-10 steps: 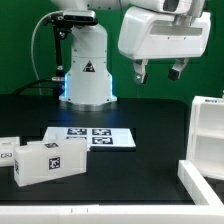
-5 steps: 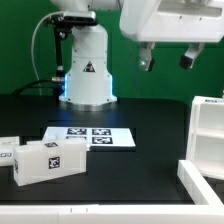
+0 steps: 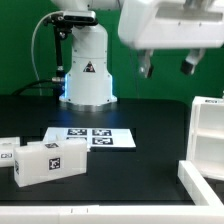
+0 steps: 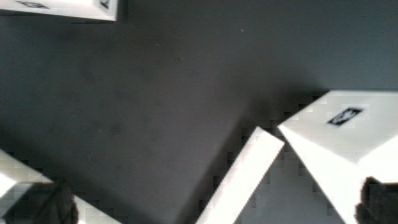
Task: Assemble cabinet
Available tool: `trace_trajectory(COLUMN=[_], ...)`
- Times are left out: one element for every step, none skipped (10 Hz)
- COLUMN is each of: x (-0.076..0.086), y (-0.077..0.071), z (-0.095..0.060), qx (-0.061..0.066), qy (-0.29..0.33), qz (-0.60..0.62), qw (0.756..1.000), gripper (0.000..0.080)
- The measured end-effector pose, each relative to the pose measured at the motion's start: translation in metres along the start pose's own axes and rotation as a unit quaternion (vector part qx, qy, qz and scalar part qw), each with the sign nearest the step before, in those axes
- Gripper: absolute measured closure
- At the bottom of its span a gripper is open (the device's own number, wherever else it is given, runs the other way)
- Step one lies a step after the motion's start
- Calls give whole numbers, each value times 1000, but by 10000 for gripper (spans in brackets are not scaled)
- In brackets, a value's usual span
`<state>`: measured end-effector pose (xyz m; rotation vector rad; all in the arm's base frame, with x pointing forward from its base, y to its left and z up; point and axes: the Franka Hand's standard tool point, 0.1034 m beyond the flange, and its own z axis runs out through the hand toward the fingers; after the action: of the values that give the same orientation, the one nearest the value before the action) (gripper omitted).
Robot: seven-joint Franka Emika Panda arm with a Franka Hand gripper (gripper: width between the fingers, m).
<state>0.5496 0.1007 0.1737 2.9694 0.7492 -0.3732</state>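
Observation:
The cabinet (image 3: 208, 130) is the large white box frame at the exterior view's right edge, cut off by the frame. In the wrist view it shows as a white body with one square tag (image 4: 342, 140). My gripper (image 3: 167, 67) hangs high above the table, up and to the left of the cabinet and well clear of it. It is open, and nothing sits between its fingers (image 3: 147, 68). The wrist view shows my gripper (image 4: 210, 203) with its dark fingertips (image 4: 43, 205) far apart over the black table.
A white tagged block (image 3: 48, 161) lies at the front left with a smaller white piece (image 3: 8, 150) beside it. The marker board (image 3: 90, 136) lies mid-table. A long white bar (image 3: 200, 184) lies front right, below the cabinet. The robot base (image 3: 86, 75) stands behind.
The gripper has shifted a little toward the exterior view's right, rising and then dipping slightly. It has stayed open. The parts on the table have not moved.

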Motion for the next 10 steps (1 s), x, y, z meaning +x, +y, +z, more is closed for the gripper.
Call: trace_trajectory(x=[5, 8, 17, 16, 15, 15, 14, 13, 23, 23], y=[-5, -15, -9, -12, -11, -12, -11, -8, -3, 1], z=[3, 0, -4, -4, -3, -2, 1, 9, 15, 23], qx=[33, 80, 58, 59, 60, 60, 63, 74, 80, 88], qy=[-25, -65, -51, -52, -53, -54, -62, -85, -93, -133], qz=[67, 137, 118, 117, 118, 118, 132, 164, 211, 256], qw=[997, 985, 990, 990, 990, 990, 987, 980, 970, 953], gripper=[3, 3, 3, 3, 3, 3, 3, 3, 3, 3])
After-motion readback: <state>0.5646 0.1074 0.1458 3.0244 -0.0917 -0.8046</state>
